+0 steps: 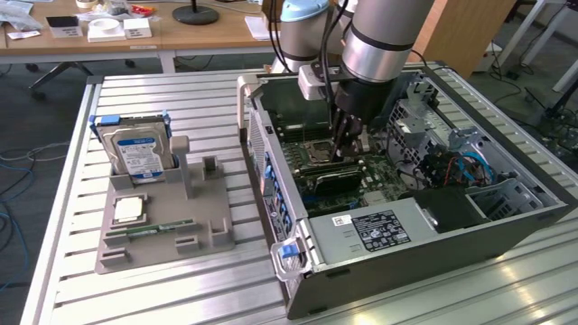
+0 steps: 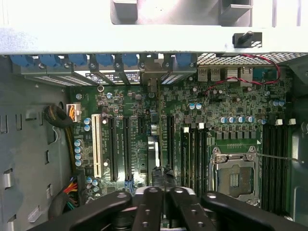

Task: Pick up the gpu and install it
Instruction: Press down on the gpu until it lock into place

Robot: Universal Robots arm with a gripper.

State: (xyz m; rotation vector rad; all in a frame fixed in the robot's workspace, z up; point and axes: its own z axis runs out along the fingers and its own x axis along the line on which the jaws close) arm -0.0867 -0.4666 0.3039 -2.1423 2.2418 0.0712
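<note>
The gpu (image 1: 332, 177) stands on edge on the motherboard inside the open computer case (image 1: 424, 257), a dark card with a green edge. My gripper (image 1: 342, 157) reaches down into the case and hangs right over the card's upper edge. From the wrist, the gpu (image 2: 153, 149) appears edge-on as a thin pale strip among the long black slots, in line with the rear bracket opening. The gripper (image 2: 162, 172) is nearly shut and still closing, its two black fingertips (image 2: 156, 173) close together with nothing visible between them. Whether they touch the card I cannot tell.
A grey holder (image 1: 208, 217) lies at the exterior view's left with a blue-labelled hard drive (image 1: 135, 152), a CPU chip (image 1: 128, 210) and a RAM stick (image 1: 149, 230). Beside the gpu are the CPU socket (image 2: 234, 179), memory slots and cables (image 1: 461, 169).
</note>
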